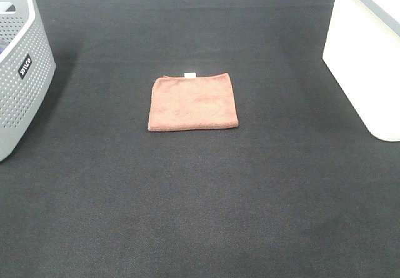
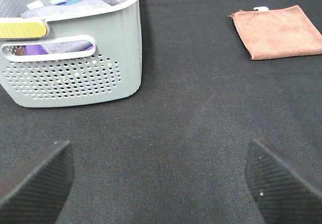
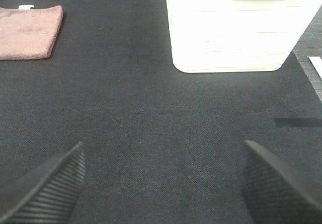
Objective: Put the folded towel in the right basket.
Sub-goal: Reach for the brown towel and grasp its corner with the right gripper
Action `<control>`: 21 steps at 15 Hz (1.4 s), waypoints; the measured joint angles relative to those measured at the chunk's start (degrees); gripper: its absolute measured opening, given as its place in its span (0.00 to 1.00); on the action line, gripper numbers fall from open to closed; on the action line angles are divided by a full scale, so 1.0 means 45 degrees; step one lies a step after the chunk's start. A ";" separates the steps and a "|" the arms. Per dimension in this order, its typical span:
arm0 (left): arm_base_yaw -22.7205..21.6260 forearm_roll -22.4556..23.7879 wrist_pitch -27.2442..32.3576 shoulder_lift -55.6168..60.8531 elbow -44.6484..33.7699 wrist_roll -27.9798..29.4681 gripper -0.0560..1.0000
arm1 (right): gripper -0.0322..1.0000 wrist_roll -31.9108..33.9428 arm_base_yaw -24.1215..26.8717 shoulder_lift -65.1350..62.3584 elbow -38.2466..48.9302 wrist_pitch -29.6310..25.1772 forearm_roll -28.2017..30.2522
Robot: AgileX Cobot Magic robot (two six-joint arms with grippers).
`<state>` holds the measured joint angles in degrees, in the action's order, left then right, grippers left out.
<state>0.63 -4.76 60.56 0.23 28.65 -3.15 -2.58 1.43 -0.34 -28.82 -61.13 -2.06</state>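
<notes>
A folded brown towel (image 1: 192, 102) with a small white tag lies flat in the middle of the black table. It also shows in the left wrist view (image 2: 277, 31) and in the right wrist view (image 3: 29, 31). The right basket (image 1: 365, 62) is white and stands at the table's right edge; it fills the far part of the right wrist view (image 3: 236, 27). My left gripper (image 2: 161, 183) is open and empty over bare cloth, far from the towel. My right gripper (image 3: 161, 183) is open and empty, short of the white basket. Neither arm shows in the exterior high view.
A grey perforated basket (image 1: 19, 72) stands at the table's left edge; the left wrist view shows it (image 2: 75, 63) holding purple, blue and grey cloths. A black cloth (image 1: 200, 215) covers the table.
</notes>
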 joint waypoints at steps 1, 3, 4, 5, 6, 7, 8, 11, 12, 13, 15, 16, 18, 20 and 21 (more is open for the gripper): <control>0.0000 0.0000 0.0000 0.0000 0.0000 0.0000 0.88 | 0.79 0.0000 0.0000 0.0000 0.0000 0.0000 0.0000; 0.0000 0.0000 0.0000 0.0000 0.0000 0.0000 0.88 | 0.79 0.0000 0.0000 0.0000 0.0000 0.0000 0.0000; 0.0000 0.0000 0.0000 0.0000 0.0000 0.0000 0.88 | 0.79 0.0000 0.0000 0.0000 0.0000 0.0000 0.0000; 0.0000 0.0000 0.0000 0.0000 0.0000 0.0000 0.88 | 0.79 0.0000 0.0000 0.0000 0.0000 0.0000 0.0000; 0.0000 0.0000 0.0000 0.0000 0.0000 0.0000 0.88 | 0.79 0.0000 0.0000 0.0000 0.0000 0.0000 0.0000; 0.0000 0.0000 0.0000 0.0000 0.0000 0.0000 0.88 | 0.79 0.0000 0.0000 0.0000 0.0000 0.0000 0.0000; 0.0000 0.0000 0.0000 0.0000 0.0000 0.0000 0.88 | 0.79 0.0000 0.0000 0.0000 0.0000 0.0000 0.0000; 0.0000 0.0000 0.0000 0.0000 0.0000 0.0000 0.88 | 0.79 0.0000 0.0000 0.0000 0.0000 0.0000 0.0000; 0.0000 0.0000 0.0000 0.0000 0.0000 0.0000 0.88 | 0.79 0.0000 0.0000 0.0000 0.0000 0.0000 0.0000; 0.0000 0.0000 0.0000 0.0000 0.0000 0.0000 0.88 | 0.79 0.0000 0.0000 0.0000 0.0000 0.0000 0.0000; 0.0000 0.0000 0.0000 0.0000 0.0000 0.0000 0.88 | 0.79 0.0000 0.0000 0.0000 0.0000 0.0000 0.0000; 0.0000 0.0000 0.0000 0.0000 0.0000 0.0000 0.88 | 0.79 0.0000 0.0000 0.0000 0.0000 0.0000 0.0000; 0.0000 0.0000 0.0000 0.0000 0.0000 0.0000 0.88 | 0.79 0.0000 0.0000 0.0000 0.0000 0.0000 0.0000; 0.0000 0.0000 0.0000 0.0000 0.0000 0.0000 0.88 | 0.79 0.0000 0.0000 0.0000 0.0000 0.0000 0.0000; 0.0000 0.0000 0.0000 0.0000 0.0000 0.0000 0.88 | 0.79 0.0000 0.0000 0.0000 0.0000 0.0000 0.0000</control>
<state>0.63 -4.76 60.56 0.23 28.65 -3.15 -2.58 1.43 -0.34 -28.82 -61.13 -2.06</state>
